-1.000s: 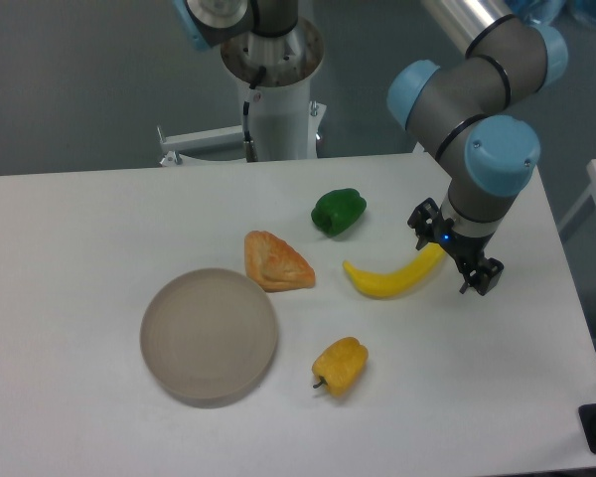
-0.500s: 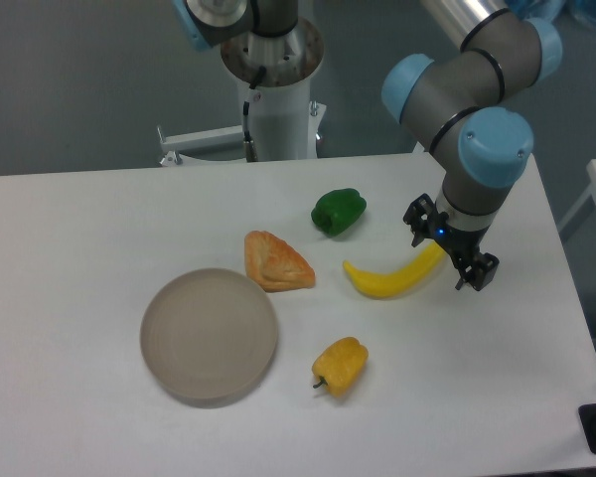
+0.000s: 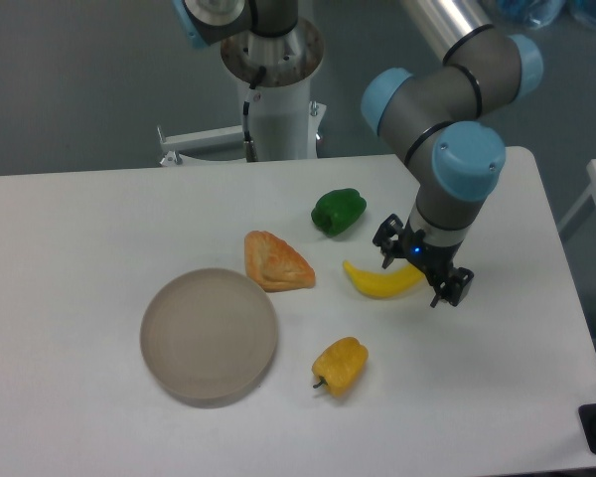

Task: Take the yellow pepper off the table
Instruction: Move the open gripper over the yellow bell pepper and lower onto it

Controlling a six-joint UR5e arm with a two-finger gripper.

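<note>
On the smooth table (image 3: 79,229), lumpy yellow pepper (image 3: 341,365) (stubby stem); tool (image 3: 421,270) seemingly spread, empty.

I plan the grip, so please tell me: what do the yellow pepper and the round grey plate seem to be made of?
The yellow pepper looks like moulded plastic: smooth, evenly coloured, faintly shiny, probably a toy, though the view cannot confirm it. The round grey plate looks matte, with no highlights and faint concentric rings; plastic or glazed ceramic, I cannot tell which.

Pepper (image 3: 341,365) near table (image 3: 79,229) front edge, right of plate (image 3: 210,336); banana (image 3: 382,281) behind it, under tool (image 3: 420,270).
</note>
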